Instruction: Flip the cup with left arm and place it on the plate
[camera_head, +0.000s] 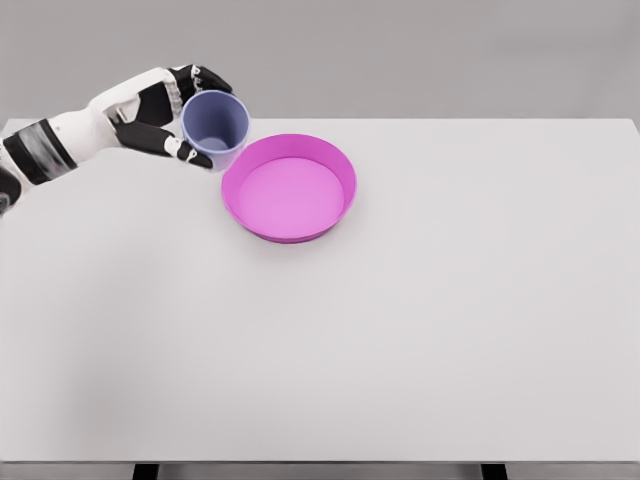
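**Left hand grasping the cup beside the plate**

Head view. The left hand (168, 112) enters from the upper left on a white arm with dark joint segments and is closed around a pale blue cup (215, 127). The fingers (205, 78) curl over the top and far side of the cup, while the thumb (190, 153) presses against its lower near side; the cup wall is clasped between them. The cup is tilted, its open mouth turned toward the camera so that the inside and the bottom are visible. It is held at the upper left edge of the magenta plate (290, 188), its lower part just beside or overlapping the plate's rim; whether the two touch cannot be told. The plate is a shallow round dish with a raised wall, lying flat on the white table (450, 330) left of centre and toward the far edge, with nothing inside it.
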